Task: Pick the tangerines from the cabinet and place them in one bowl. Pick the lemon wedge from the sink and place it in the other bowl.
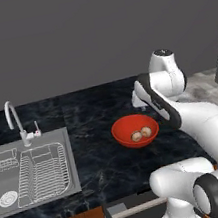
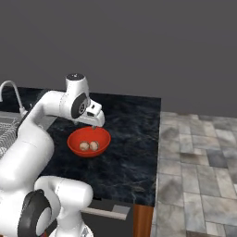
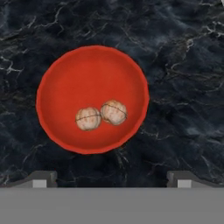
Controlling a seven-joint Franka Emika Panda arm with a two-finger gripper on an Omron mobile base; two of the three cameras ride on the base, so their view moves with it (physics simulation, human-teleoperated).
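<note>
Tangerines (image 3: 101, 116) are seen resting together, touching, inside the red bowl (image 3: 65, 74), as the task asks. Directly above the red bowl the gripper (image 3: 109, 177) is held with jaws spread wide and nothing pinched.

The white arm (image 2: 32, 139) folds forward, its pincer (image 3: 111, 177) pointing straight down with jaws spread wide.
</note>
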